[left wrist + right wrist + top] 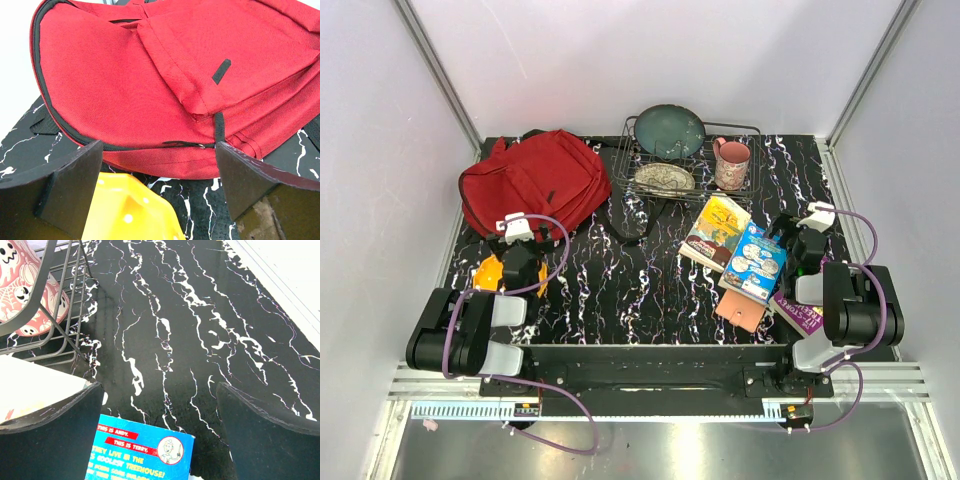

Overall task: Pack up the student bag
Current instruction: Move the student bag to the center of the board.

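The red student bag [535, 182] lies at the back left of the table, its black zipper closed along the near edge [125, 100]. My left gripper [517, 240] is open and empty just in front of the bag, above a yellow object [490, 272] that also shows in the left wrist view [130, 210]. My right gripper [798, 238] is open and empty over the far edge of a blue book [756, 260], which also shows in the right wrist view [145, 452]. A yellow-covered book [716, 230], a pink flat item [742, 310] and a purple book [800, 315] lie nearby.
A wire dish rack [685, 160] at the back centre holds a teal plate [669, 130], a patterned plate [663, 178] and a pink mug [731, 163]; the rack and mug [25, 290] show at the right wrist view's left. White walls surround the table.
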Motion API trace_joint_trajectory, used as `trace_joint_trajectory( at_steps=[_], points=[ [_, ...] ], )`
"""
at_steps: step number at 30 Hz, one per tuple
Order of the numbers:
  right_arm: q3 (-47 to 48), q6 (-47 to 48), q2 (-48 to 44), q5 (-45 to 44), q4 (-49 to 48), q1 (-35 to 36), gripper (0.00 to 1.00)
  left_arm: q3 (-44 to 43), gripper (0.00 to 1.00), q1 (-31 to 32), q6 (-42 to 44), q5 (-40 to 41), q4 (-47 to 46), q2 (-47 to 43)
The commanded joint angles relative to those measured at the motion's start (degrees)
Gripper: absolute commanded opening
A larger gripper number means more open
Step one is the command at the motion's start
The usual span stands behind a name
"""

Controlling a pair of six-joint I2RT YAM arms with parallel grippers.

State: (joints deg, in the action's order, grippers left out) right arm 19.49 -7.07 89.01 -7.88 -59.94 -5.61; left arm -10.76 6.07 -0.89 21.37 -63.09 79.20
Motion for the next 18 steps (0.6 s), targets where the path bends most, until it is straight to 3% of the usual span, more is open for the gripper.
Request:
trace_joint_trajectory(
  at_steps=[1, 7, 10, 12, 13, 14, 16, 17, 18],
  points=[
    [1.4, 1.3, -0.2, 0.2, -1.4, 0.3, 1.00, -1.3, 0.99, -0.1, 0.0, -1.2, -3.8, -0.2],
    [1.3, 1.3, -1.6, 0.6, -1.3, 0.3, 1.00, -0.9, 0.99, 0.0, 0.2, 0.2, -4.8, -0.8],
    [4.0, 0.9, -7.1, 0.1, 8.0, 0.3, 1.00, -0.1, 0.99, 0.6, 0.4, 0.2, -4.0, -3.3],
    [8.6, -0.8, -11.3, -1.7, 24.1, 0.3, 1.00, 0.0, 0.99, 3.0, 2.1, 6.6, 0.7, -10.0],
    [10.7, -4.2, -14.5, -4.0, 29.7, 0.3, 1.00, -1.3, 0.99, 3.6, 1.9, 7.5, 4.0, -13.0],
    [14.4, -4.8, -16.0, -4.2, 39.1, 0.3, 1.00, -2.5, 0.99, 3.6, 1.1, 8.6, 13.5, -16.1],
    [16.7, -5.5, -20.1, -2.7, 45.5, 0.3, 1.00, -8.9, 0.99, 3.5, -4.8, 11.1, 25.1, -24.5],
    [17.4, -6.0, -21.7, -1.5, 49.2, 0.3, 1.00, -12.0, 0.99, 3.5, -7.5, 12.4, 40.8, -27.0],
    [17.4, -6.8, -23.4, -0.7, 50.4, 0.3, 1.00, -15.0, 0.99, 3.5, -12.9, 13.2, 47.7, -30.4]
  ],
)
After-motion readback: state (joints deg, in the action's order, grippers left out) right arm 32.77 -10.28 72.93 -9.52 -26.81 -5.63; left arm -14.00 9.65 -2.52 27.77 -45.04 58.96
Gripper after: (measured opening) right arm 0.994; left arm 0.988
